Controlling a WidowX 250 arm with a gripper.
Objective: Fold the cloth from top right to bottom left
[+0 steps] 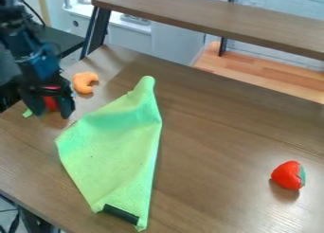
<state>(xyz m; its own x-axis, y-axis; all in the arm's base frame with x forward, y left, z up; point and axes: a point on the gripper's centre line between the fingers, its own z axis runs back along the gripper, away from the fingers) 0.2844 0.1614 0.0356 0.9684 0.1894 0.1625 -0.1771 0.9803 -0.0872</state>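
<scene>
The black gripper (49,112) hangs low at the left of the table, left of the cloth and apart from it. Its fingers stand apart, with a red object (50,103) showing between or behind them; which of the two I cannot tell. The light green cloth (107,156) lies left of centre. Its top narrows to a raised, rumpled tip, with a crease and shaded folds below. The left corner points toward the gripper, and a black patch (120,214) sits along the bottom edge.
An orange curved toy (84,82) lies just right of the gripper. A small green piece (27,113) shows at its left. A red toy strawberry (289,175) rests at the right on the brown table (221,132). A raised wooden shelf (209,20) crosses the back.
</scene>
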